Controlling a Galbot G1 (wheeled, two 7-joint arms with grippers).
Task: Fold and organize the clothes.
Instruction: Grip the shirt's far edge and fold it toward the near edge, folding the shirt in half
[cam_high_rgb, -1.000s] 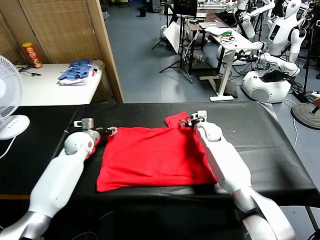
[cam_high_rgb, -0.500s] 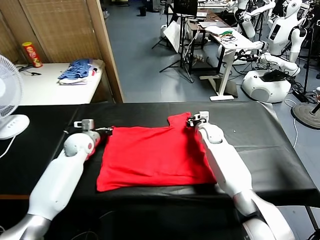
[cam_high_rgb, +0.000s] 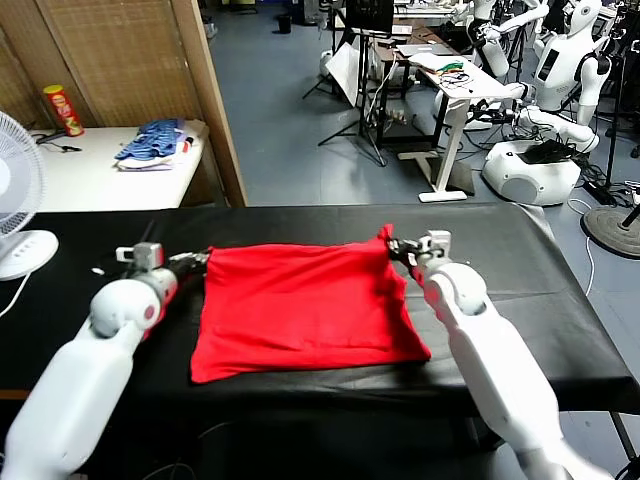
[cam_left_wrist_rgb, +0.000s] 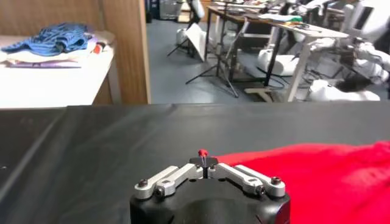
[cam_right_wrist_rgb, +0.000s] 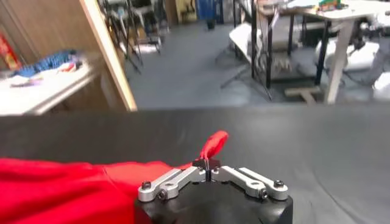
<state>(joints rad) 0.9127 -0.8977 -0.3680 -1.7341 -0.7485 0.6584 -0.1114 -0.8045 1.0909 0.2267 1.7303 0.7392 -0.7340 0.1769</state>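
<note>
Now both grippers, left and right, have jaws pinched tight on the shirt's far corners; best lift evenly, keeping the edge taut above the bench.

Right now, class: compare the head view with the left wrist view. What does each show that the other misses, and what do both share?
Only the head view shows the whole red T-shirt stretched between the left end effector and the right end effector, each shut on a far corner, plus the white fan and the red can.

Only the left wrist view shows close up the left end effector's shut tips with a small tuft of red cloth poking out between them.

Both show the black table, the blue striped pile and the white side table.
</note>
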